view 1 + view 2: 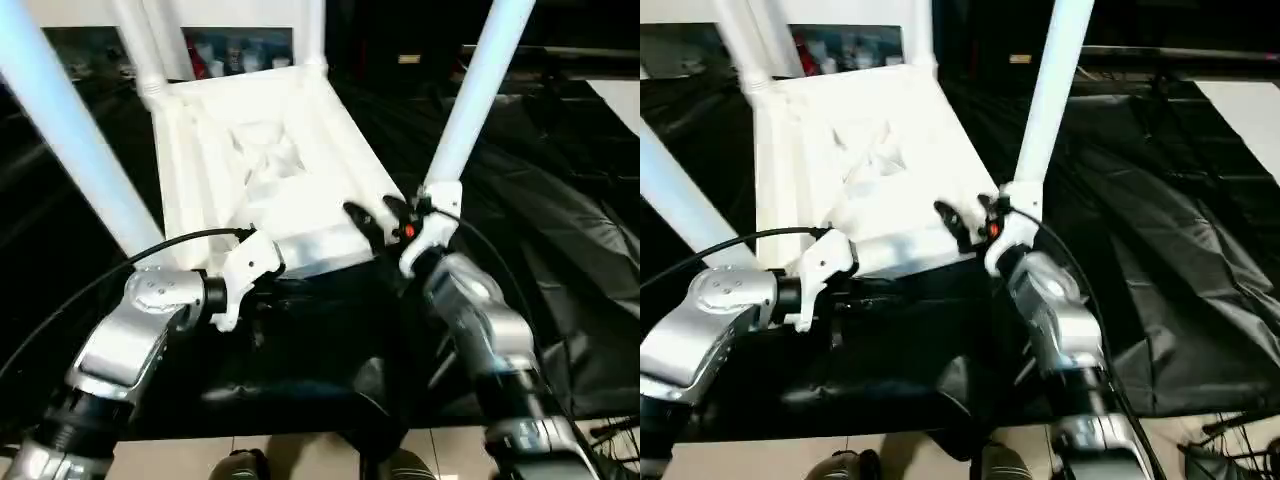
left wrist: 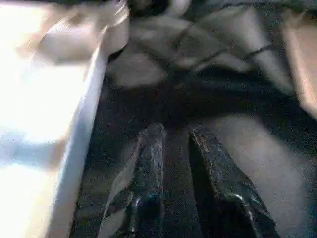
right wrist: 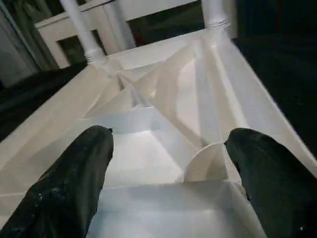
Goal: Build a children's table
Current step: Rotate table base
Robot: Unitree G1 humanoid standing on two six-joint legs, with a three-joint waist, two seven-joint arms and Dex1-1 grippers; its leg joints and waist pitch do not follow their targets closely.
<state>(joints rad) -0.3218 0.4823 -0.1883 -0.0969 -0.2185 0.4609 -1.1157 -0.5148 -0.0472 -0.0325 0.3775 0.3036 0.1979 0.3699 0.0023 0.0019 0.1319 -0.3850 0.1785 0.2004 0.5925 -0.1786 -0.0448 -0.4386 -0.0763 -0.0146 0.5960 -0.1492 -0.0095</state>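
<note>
Tabletop: our white plastic tabletop point(image 1: 270, 170) lay upside down on the black-draped bench point(image 1: 560, 230), ribbed underside up, its near edge just in front of our wrists.
Legs: four white tubular legs stood in the corner sockets: near left leg point(image 1: 70, 140), near right leg point(image 1: 480, 90), and two far legs point(image 1: 140, 45) at the back corners. We judged the build close to done, with seating perhaps left to check.
Right hand: our right hand point(image 3: 168, 183) was released, its two black fingers point(image 3: 74, 188) spread wide over the tabletop's near edge beside the near right socket, grasping nothing.
Left hand: our left hand point(image 2: 176, 188) sat low beside the tabletop's rim, fingers nearly together with a thin gap, empty as far as we could see.
Risk: a push on the near edge could slide the tabletop across the loose black cloth point(image 1: 1200, 260); a forearm swing could knock the near right leg, which rose just beside our right wrist, and tilt it in its socket.
Risk, cables: the black cable point(image 1: 180, 245) over our left wrist could snag the tabletop's corner.
Room: open bench lay to the right over the cloth; the near legs hemmed us in on both sides; the bench's front edge was just below our forearms.
</note>
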